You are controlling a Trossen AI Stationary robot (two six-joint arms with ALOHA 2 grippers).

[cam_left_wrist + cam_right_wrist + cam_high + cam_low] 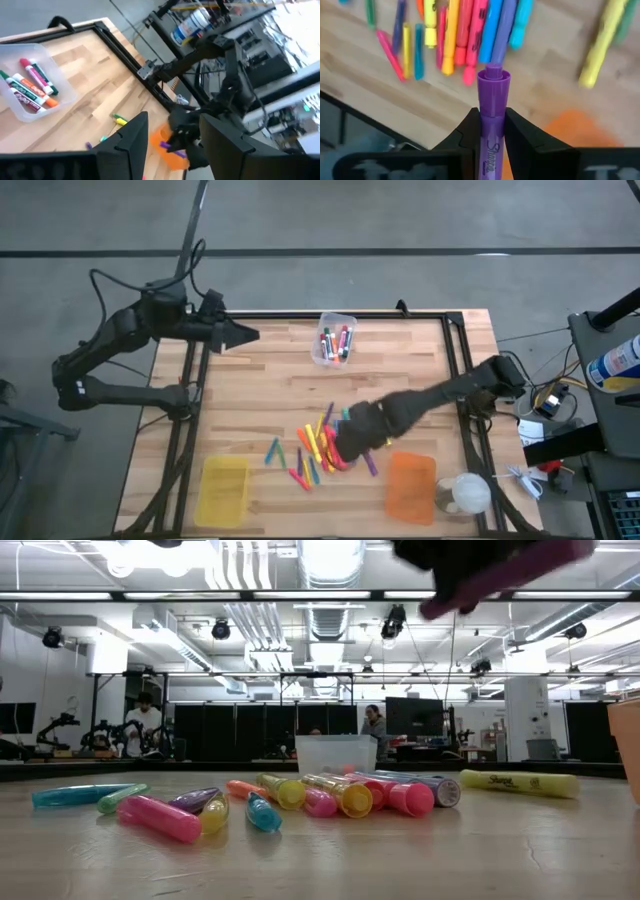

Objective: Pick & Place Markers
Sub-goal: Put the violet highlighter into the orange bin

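Right wrist view, right tool (pixel 492 132) pinching purple marker (pixel 493 107) above marker pile (pixel 455 30), left tool (pixel 240 335) spread.

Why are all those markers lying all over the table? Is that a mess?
Yes, a bit. Loose markers lie scattered at all angles on the table, while a few sit tidy in the clear bin. The right end effector holds a purple marker. Nothing looks broken or spilled.

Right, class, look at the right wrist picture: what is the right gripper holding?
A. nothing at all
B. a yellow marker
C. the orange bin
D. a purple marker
D: the right gripper has its two dark fingers closed on a purple marker, lifted above the loose markers lying on the wooden table.
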